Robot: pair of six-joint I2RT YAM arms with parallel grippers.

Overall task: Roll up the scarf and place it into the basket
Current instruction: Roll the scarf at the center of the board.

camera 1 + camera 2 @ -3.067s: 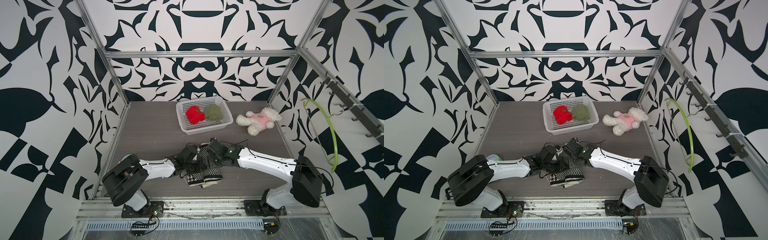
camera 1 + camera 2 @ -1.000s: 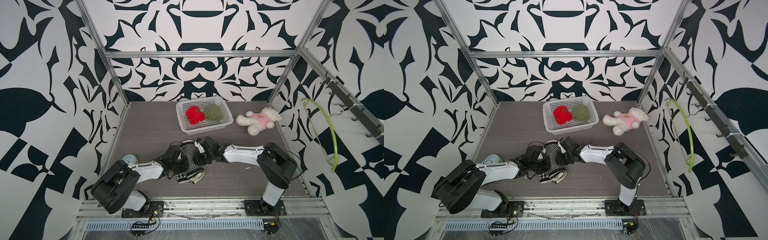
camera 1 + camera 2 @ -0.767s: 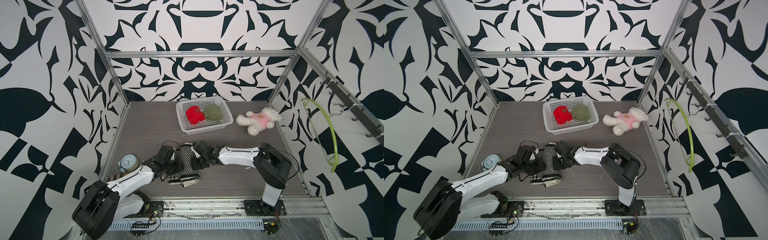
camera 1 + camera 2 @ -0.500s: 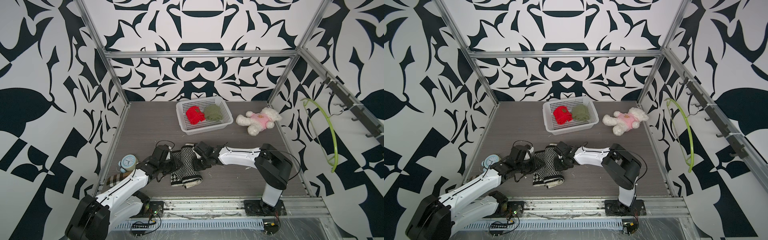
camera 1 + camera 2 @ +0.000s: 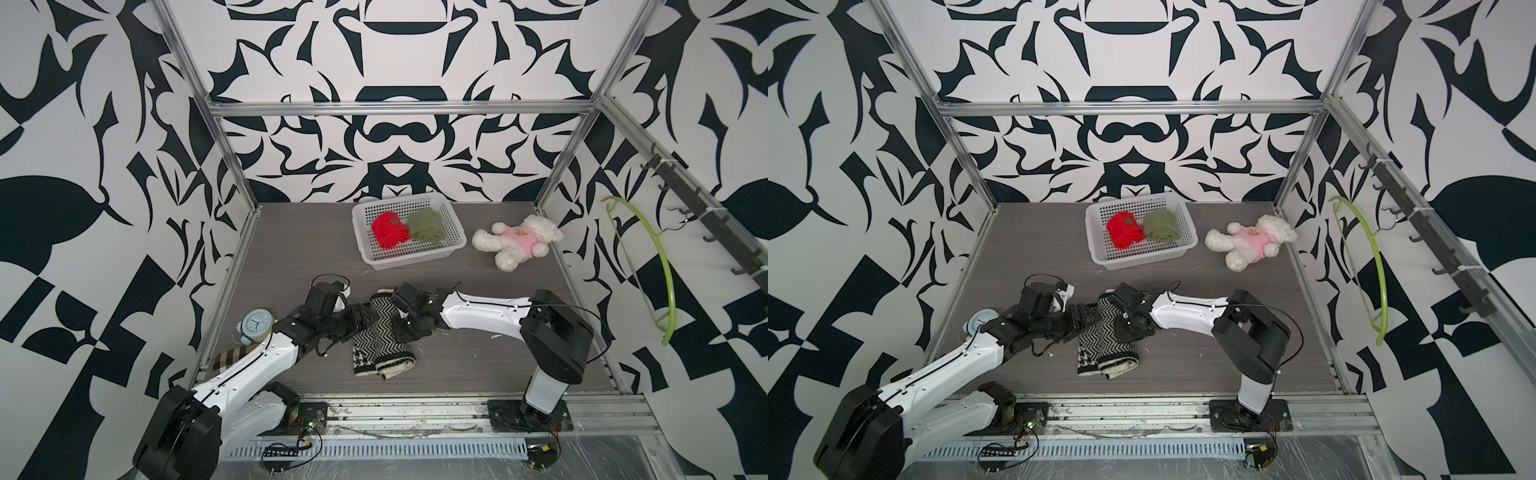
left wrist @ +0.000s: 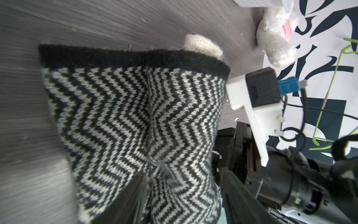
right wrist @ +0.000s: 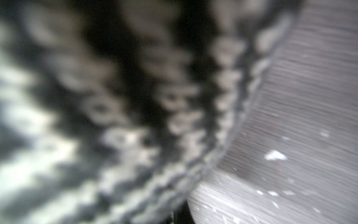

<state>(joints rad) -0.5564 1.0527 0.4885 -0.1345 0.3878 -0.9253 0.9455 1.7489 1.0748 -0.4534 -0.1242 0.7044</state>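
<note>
The scarf (image 5: 380,336), a black-and-white zigzag knit, lies folded on the table near the front, its cream end (image 5: 397,368) toward the front edge. My left gripper (image 5: 362,320) is open at the scarf's left edge; in the left wrist view its fingers (image 6: 234,186) stand wide apart with a fold of the scarf (image 6: 135,116) between them. My right gripper (image 5: 401,322) is shut on the scarf's right edge, and blurred knit (image 7: 116,116) fills the right wrist view. The white basket (image 5: 415,257) stands at the back, apart from both arms.
A red roll (image 5: 388,230) and a green roll (image 5: 426,224) lie in the basket. A white plush bear in pink (image 5: 519,245) lies to its right. An alarm clock (image 5: 255,324) and a striped brown cloth (image 5: 232,357) sit at the left edge. A green hanger (image 5: 660,270) hangs on the right wall.
My left gripper has gone from shut to open on the scarf. The left arm has stretched out leftward, uncovering the clock. The scarf has slid a little to the left.
</note>
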